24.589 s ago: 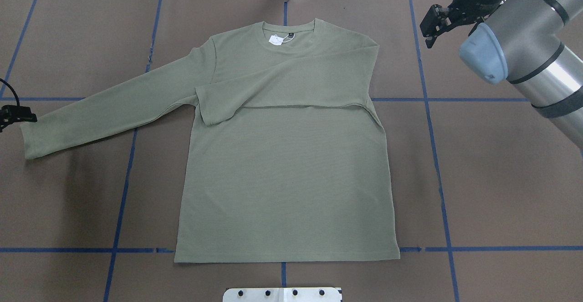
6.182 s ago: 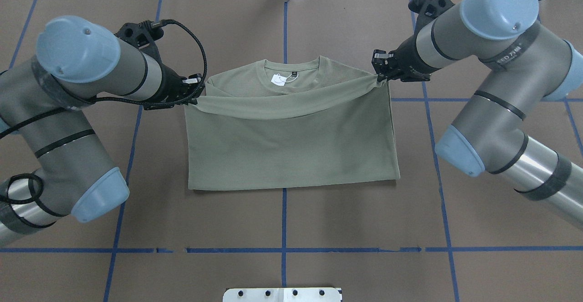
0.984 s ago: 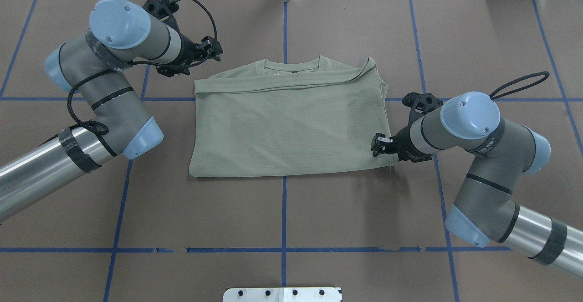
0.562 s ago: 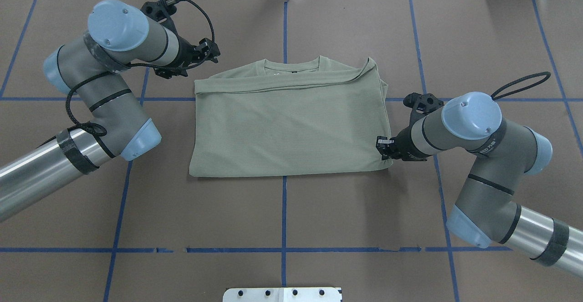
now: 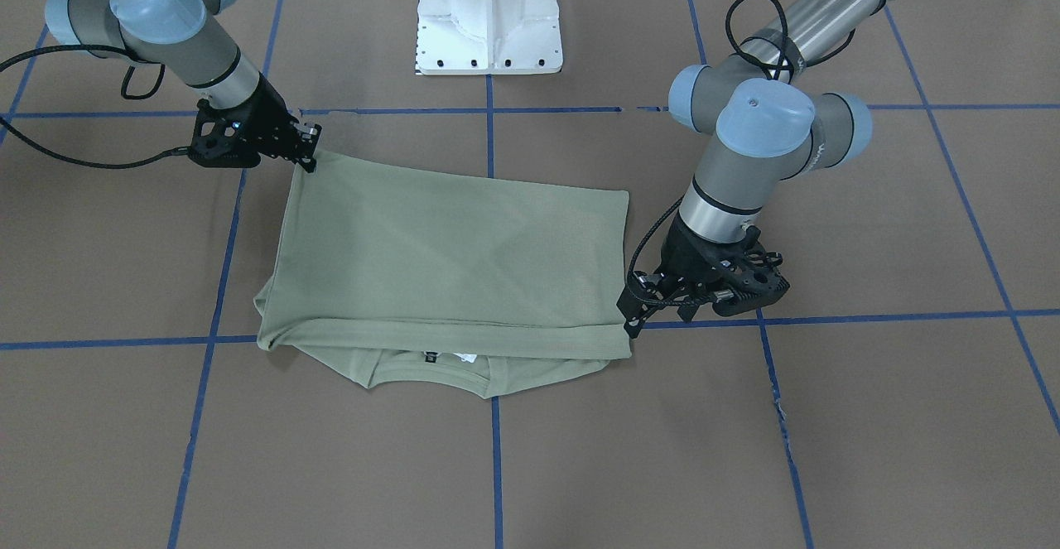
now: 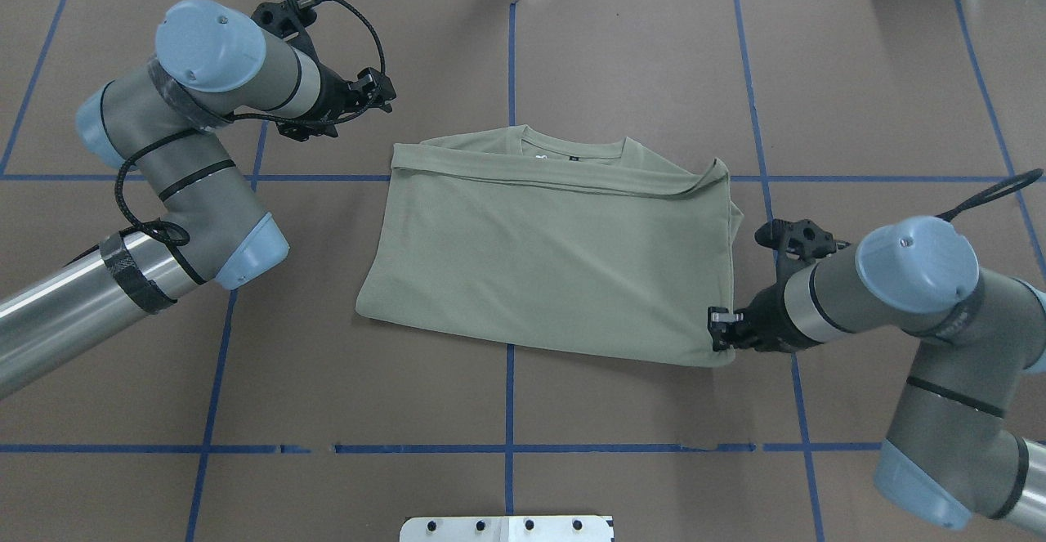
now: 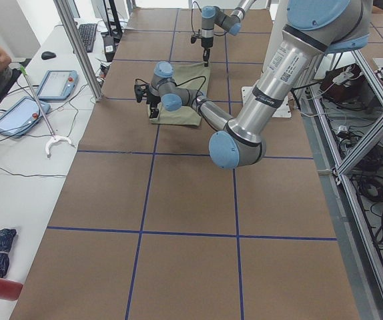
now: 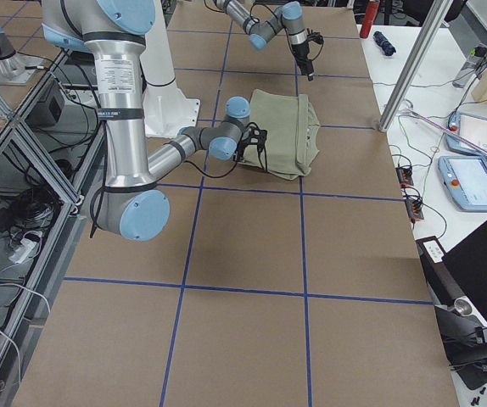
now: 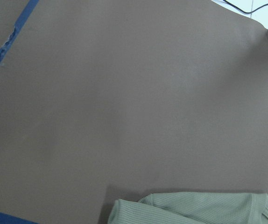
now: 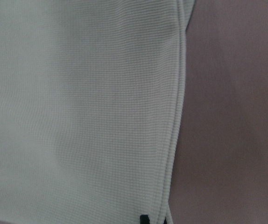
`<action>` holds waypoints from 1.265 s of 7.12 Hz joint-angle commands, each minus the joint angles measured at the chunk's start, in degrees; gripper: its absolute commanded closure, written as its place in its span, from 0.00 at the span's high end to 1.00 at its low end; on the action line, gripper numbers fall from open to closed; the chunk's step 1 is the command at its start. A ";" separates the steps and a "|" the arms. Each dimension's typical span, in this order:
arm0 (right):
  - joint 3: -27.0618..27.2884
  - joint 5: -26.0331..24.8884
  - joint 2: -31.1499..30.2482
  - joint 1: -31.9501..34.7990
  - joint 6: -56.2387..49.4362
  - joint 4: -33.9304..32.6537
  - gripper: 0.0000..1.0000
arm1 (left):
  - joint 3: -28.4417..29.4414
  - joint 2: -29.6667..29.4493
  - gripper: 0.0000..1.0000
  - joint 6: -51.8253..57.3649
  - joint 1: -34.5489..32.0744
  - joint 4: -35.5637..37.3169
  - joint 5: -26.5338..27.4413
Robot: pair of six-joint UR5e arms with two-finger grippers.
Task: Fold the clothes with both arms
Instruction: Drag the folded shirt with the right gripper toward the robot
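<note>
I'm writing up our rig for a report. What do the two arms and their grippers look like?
The left arm and right arm are grey tubes with silver lower sections, light-blue joint caps and black bands. The left gripper and right gripper are black; a black cable loops off each wrist.

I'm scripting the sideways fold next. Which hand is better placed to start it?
Right, probably. The right hand is at the near right corner of the shirt, apparently pinching the folded edge, dragging the whole shirt toward the near right. The left hand hangs clear of the fabric beyond its far left corner.
</note>
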 commanded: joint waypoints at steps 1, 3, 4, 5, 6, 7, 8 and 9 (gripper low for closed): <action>7.90 0.73 -5.18 -11.38 3.56 0.03 0.00 | -0.33 0.17 0.91 -0.05 -0.09 0.07 0.24; 8.80 0.47 -5.02 -21.51 7.36 0.11 0.00 | -0.86 0.26 0.91 -0.05 -0.09 0.15 0.42; 8.98 1.08 -5.28 -22.34 7.37 0.11 0.89 | -0.95 0.78 0.91 -0.05 0.00 0.07 0.42; 9.07 0.99 -5.20 -22.60 7.46 0.11 1.00 | -1.12 0.79 0.91 -0.05 0.00 0.07 0.33; 9.25 0.82 -5.20 -21.56 7.46 0.20 1.00 | -1.30 0.70 0.92 -0.23 0.17 0.07 -0.02; 9.77 0.82 -5.20 -18.25 7.46 0.46 1.00 | -3.13 0.79 0.93 -0.40 1.31 0.24 -0.37; 11.08 0.64 -4.76 -13.60 7.46 0.55 1.00 | -6.10 3.22 0.94 -0.58 3.32 0.33 -1.94; 11.27 0.56 -3.80 -7.38 6.85 0.55 1.00 | -10.13 6.21 0.95 -3.02 5.86 0.33 -2.65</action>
